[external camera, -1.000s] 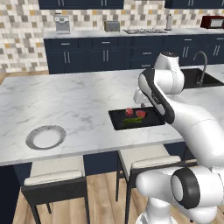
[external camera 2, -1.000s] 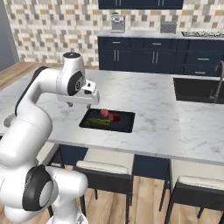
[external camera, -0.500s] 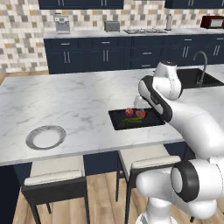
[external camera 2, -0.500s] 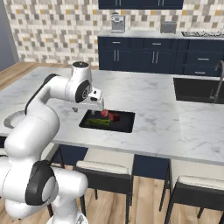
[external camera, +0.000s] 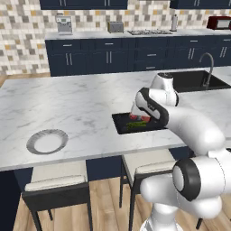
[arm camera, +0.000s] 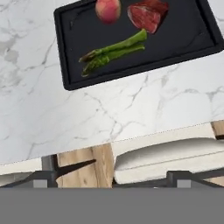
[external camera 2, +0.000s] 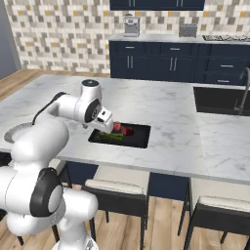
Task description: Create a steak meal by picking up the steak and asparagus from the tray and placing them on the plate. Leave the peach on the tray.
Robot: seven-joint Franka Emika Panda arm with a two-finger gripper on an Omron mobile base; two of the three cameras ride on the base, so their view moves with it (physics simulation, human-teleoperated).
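Note:
The black tray lies on the marble island, also seen as tray and tray. On it are the steak, the round peach beside it, and the asparagus nearer the counter's front edge. The same steak, peach and asparagus show from the right. My gripper hangs low over the tray's front left part, above the food and holding nothing; its fingers are too small to read. The plate sits far left on the counter.
The counter's front edge runs just below the tray, with cushioned stools under it. A sink with a faucet lies to the right. Bare marble spreads between tray and plate.
The arm has folded and dropped: the hand came down from well above the counter to just over the tray. Food, tray and plate have not moved.

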